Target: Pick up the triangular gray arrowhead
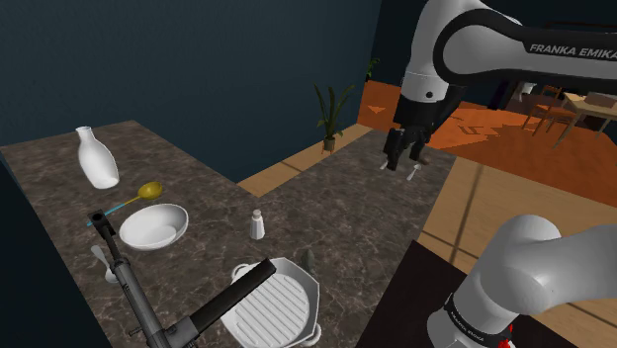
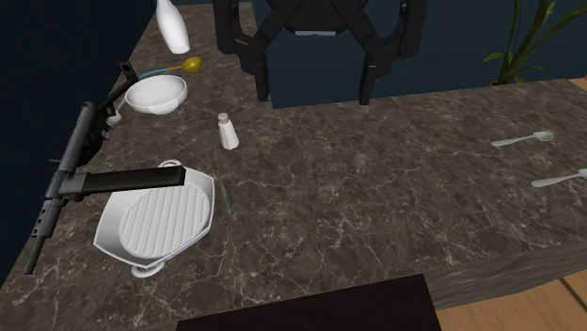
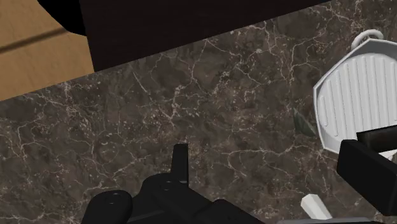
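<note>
The arrowhead (image 1: pixel 308 260) is a small dark grey pointed shard lying on the dark marble counter (image 1: pixel 336 213), right beside the white ridged grill pan (image 1: pixel 269 308). It appears again as the arrowhead (image 2: pixel 229 196) next to the pan (image 2: pixel 155 224), and in the wrist view as the arrowhead (image 3: pixel 303 121) by the pan's rim (image 3: pixel 324 105). My black gripper (image 1: pixel 403 158) hangs well above the counter and far from the arrowhead. The gripper (image 2: pixel 316 86) is open, its fingers wide apart with nothing between them.
A salt shaker (image 1: pixel 257 225), white bowl (image 1: pixel 153 226), white bottle (image 1: pixel 96 160) and yellow spoon (image 1: pixel 148 190) stand beyond the pan. A long black gun-like object (image 1: pixel 124 277) lies along the counter's edge. Two spoons (image 2: pixel 524 140) lie at the second exterior view's right.
</note>
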Motion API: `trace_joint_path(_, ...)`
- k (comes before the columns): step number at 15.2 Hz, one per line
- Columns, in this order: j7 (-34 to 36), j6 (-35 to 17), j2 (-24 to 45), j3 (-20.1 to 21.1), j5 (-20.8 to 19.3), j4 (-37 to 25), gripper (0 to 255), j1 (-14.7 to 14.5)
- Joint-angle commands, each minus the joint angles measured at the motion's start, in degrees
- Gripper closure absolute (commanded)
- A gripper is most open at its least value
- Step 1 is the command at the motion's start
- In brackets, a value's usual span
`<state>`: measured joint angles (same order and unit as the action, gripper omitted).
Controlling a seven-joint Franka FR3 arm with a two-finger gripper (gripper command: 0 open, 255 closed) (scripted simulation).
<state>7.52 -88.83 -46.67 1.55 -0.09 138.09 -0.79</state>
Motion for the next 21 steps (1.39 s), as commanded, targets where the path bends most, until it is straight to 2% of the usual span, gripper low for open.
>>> trace_joint_path(1, 0.0, 0.0, 0.0, 0.0, 0.0, 0.0, 0, 0.0)
trace_joint_path(11, -4.64, -15.94, 15.63, 3.55, 1.38, 4.15, 0, -5.04)
trace_joint_path(21, -8.21, -30.09, 35.23, 7.93, 0.96, 2.52, 0, -9.18)
